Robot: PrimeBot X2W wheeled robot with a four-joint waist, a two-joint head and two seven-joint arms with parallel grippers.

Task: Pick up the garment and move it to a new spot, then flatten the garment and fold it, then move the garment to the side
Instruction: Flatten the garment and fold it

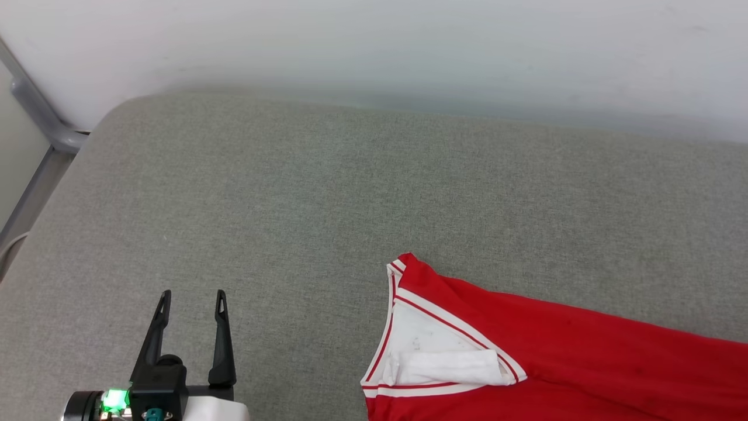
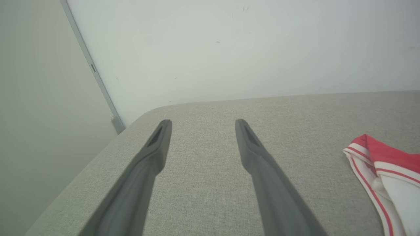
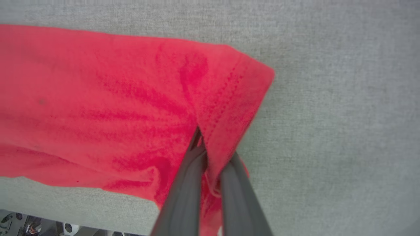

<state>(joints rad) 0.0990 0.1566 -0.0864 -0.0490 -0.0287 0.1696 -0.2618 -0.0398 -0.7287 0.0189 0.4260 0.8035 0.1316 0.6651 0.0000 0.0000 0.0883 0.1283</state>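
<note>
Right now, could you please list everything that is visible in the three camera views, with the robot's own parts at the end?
garment: one, red with a white panel and red-white striped trim, lying on the padded surface, lower right of the head view
padded surface: one, grey fabric, under the garment
wall: one, white, behind the surface
metal rail: one, grey, at the surface's left corner
left gripper: one, dark fingers, open and holding nothing, over the surface left of the garment
right gripper: one, dark fingers, shut on a hemmed corner of the garment
</note>
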